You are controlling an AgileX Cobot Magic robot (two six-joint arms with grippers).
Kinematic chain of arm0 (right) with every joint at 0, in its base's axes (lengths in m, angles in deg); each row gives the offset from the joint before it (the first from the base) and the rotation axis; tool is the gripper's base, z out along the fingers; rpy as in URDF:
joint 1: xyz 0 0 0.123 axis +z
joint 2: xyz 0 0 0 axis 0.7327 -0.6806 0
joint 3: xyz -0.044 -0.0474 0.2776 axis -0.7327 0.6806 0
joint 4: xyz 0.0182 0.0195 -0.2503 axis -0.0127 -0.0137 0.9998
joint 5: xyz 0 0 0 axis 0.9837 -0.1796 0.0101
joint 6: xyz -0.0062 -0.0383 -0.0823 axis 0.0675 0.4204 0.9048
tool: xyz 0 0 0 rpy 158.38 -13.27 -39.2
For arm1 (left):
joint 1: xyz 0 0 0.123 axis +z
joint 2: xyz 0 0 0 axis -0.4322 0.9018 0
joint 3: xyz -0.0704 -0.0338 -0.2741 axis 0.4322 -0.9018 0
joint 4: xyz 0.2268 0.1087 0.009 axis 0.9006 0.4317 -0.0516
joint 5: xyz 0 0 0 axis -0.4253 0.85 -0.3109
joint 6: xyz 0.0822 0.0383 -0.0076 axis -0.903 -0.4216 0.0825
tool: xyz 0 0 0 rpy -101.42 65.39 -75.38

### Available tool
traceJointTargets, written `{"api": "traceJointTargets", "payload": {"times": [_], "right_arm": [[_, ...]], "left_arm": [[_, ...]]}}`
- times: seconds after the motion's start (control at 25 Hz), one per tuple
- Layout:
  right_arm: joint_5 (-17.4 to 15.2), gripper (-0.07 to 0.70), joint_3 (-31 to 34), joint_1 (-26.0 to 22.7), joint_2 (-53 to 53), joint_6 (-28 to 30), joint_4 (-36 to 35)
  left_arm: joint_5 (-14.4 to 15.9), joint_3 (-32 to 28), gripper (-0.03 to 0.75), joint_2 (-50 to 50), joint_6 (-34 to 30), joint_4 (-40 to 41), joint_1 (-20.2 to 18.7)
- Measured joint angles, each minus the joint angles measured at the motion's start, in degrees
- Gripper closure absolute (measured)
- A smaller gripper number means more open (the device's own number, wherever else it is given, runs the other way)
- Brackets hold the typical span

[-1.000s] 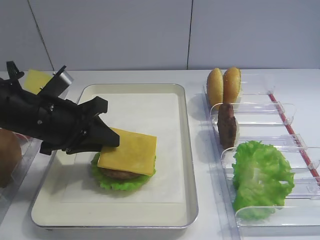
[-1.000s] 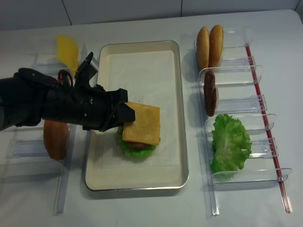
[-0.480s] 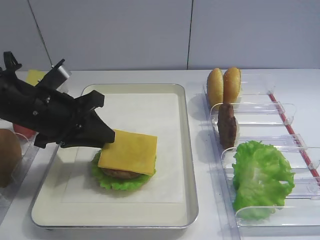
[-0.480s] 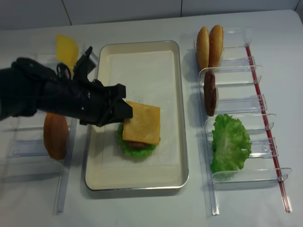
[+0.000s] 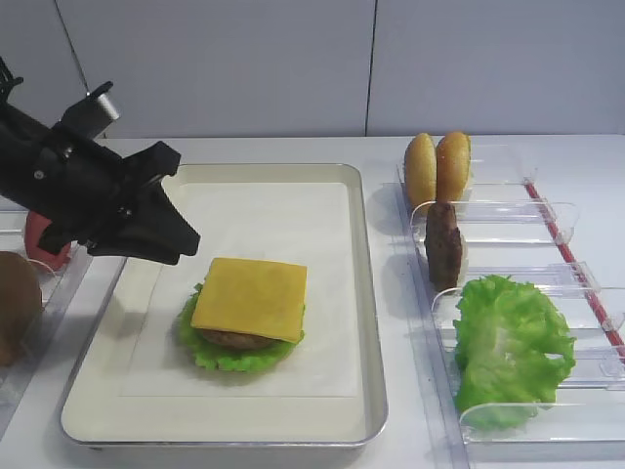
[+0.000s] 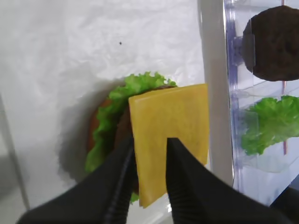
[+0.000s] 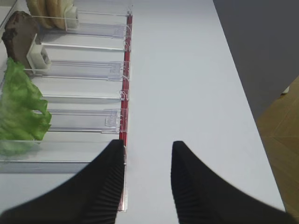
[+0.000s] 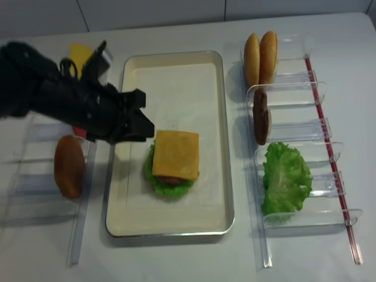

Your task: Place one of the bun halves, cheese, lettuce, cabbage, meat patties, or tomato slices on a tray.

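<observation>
On the cream tray (image 5: 369,293) sits a stack: ruffled lettuce (image 5: 200,344), a brown meat patty (image 5: 234,340) and the square orange cheese (image 5: 250,297) lying flat on top. My left gripper (image 5: 182,201) hangs open and empty above the tray's left side, up and left of the cheese and apart from it. In the left wrist view the cheese (image 6: 173,112) and lettuce (image 6: 106,126) show below the spread fingers of that gripper (image 6: 149,142). My right gripper (image 7: 148,144) is open over bare white table, beside the clear bins.
Clear bins on the right hold two bun halves (image 5: 437,166), an upright patty (image 5: 442,244) and a lettuce leaf (image 5: 510,344). Bins on the left hold a brown bun (image 8: 69,165), a red tomato slice (image 5: 44,244) and a pale yellow slice (image 8: 79,54).
My left gripper has drawn back up and to the left, off the cheese. The cheese's raised corner has come down flat on the stack. Nothing else moved.
</observation>
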Motion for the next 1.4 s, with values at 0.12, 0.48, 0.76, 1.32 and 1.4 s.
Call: {"api": "traceJointTargets", "payload": {"times": [0.12, 0.48, 0.76, 1.32, 1.4], "right_arm": [[0.0, 0.363, 0.0, 0.0, 0.0, 0.0, 0.0], [0.0, 0.363, 0.0, 0.0, 0.0, -0.2, 0.0], [0.0, 0.363, 0.0, 0.0, 0.0, -0.2, 0.0], [0.0, 0.363, 0.0, 0.0, 0.0, -0.2, 0.0], [0.0, 0.363, 0.0, 0.0, 0.0, -0.2, 0.0]], "left_arm": [[4.5, 4.4, 0.545, 0.1, 4.4, 6.5, 0.3], [14.4, 20.1, 0.545, 0.1, 18.9, 28.7, 0.4], [15.3, 21.0, 0.545, -5.0, 23.8, 41.6, 0.4], [16.8, 1.8, 0.546, -41.2, 24.3, 51.2, 0.4], [16.9, -0.3, 0.546, -46.2, 24.3, 51.2, 0.4]]}}
